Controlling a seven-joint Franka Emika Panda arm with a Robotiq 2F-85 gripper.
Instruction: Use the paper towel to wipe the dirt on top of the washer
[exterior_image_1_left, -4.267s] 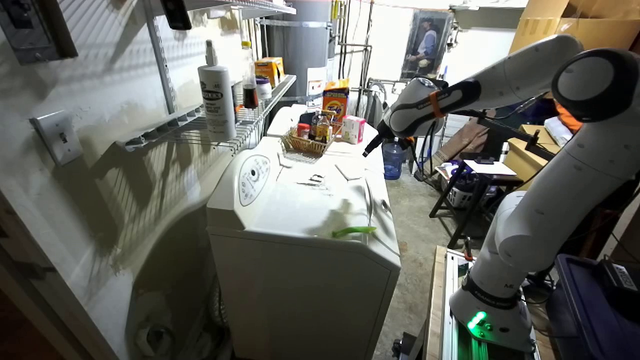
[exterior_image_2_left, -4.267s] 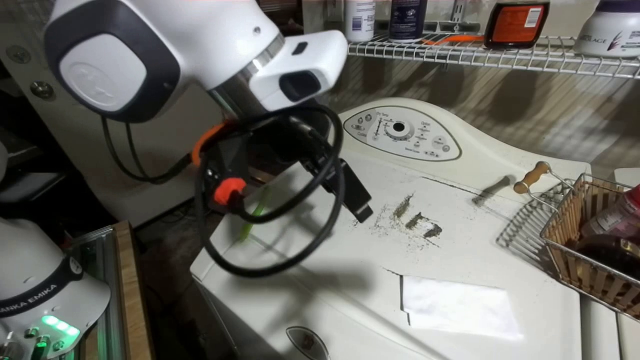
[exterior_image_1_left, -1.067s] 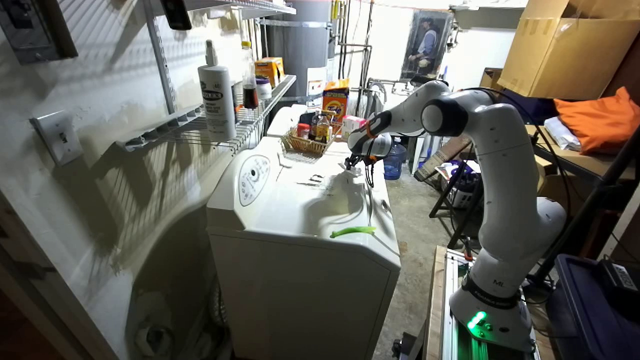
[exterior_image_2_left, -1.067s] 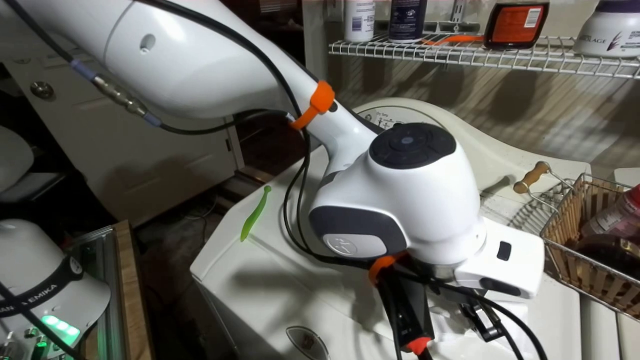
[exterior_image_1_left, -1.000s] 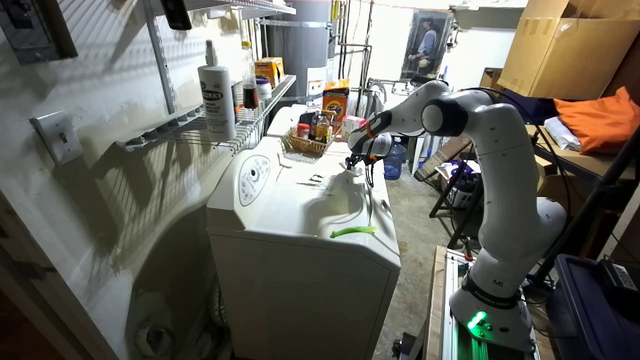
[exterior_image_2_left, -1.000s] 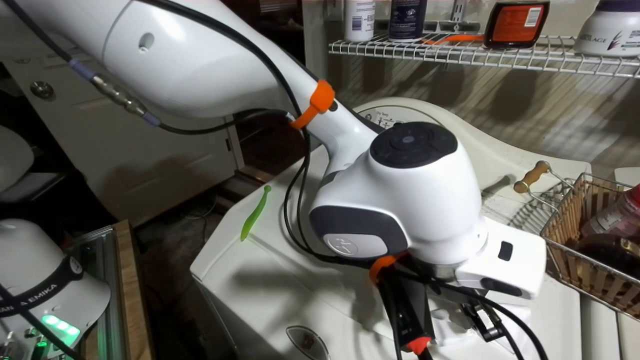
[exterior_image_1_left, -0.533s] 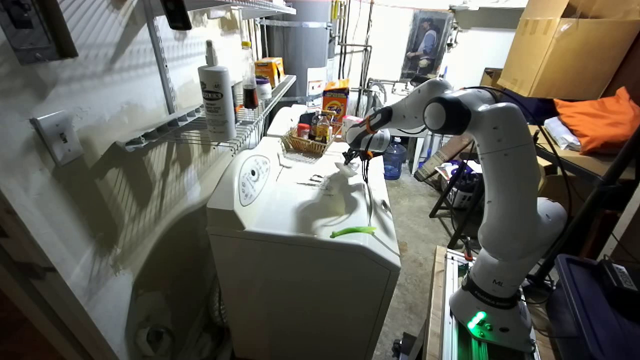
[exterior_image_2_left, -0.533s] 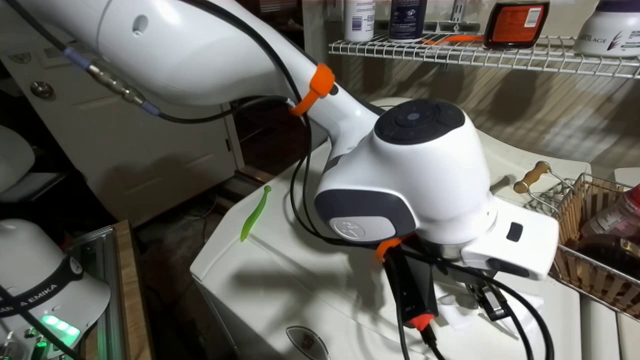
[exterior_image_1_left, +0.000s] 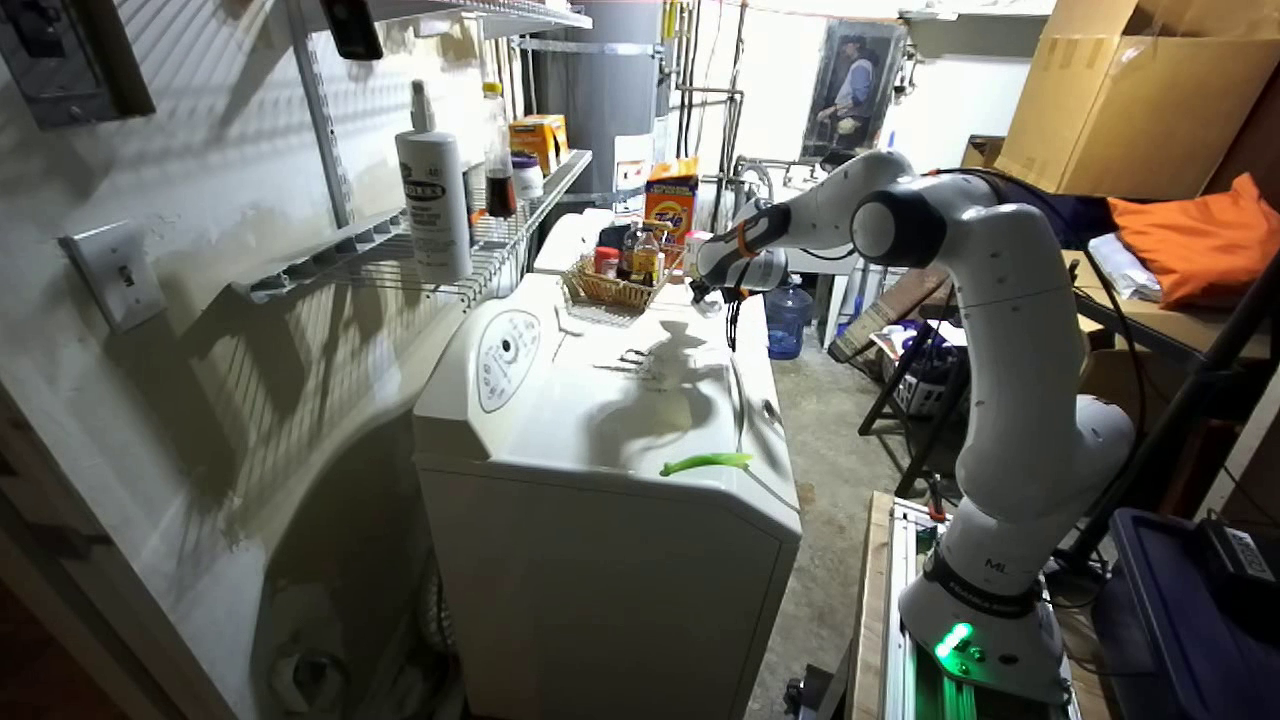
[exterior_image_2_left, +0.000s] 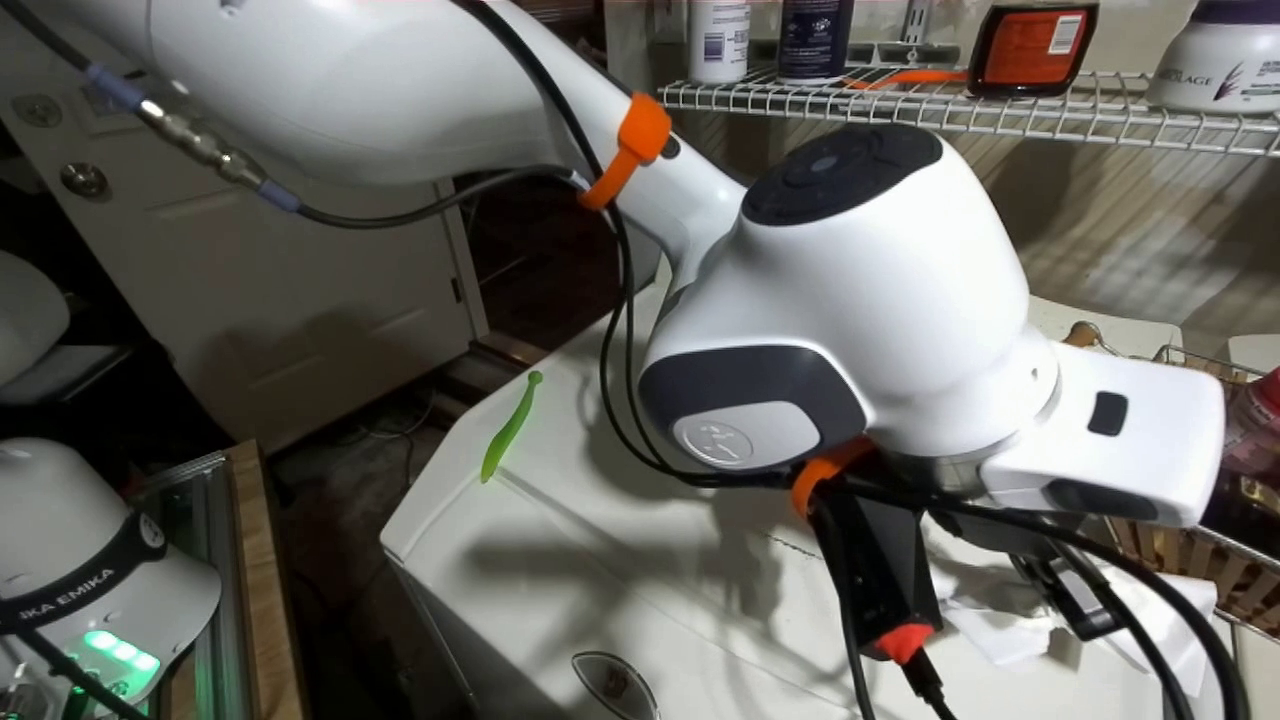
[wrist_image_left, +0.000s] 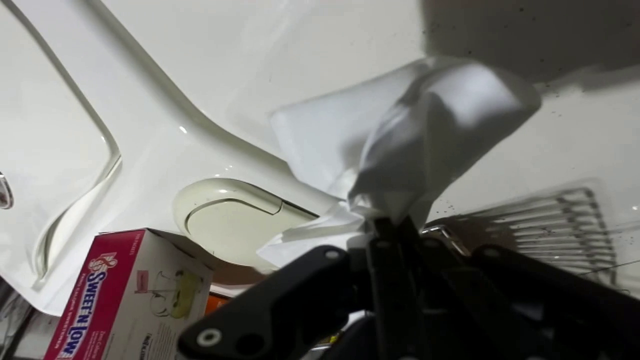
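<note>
Pinching the paper towel where it bunches, the gripper holds it over the far right of the washer in an exterior view, folds loose, presumably to sweep the nearer-left dirt!

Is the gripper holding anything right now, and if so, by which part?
Yes, the paper towel: the gripper pinches it at a bunched-up fold, with loose parts spreading out from the grip. I can't tell if that's its middle.
</note>
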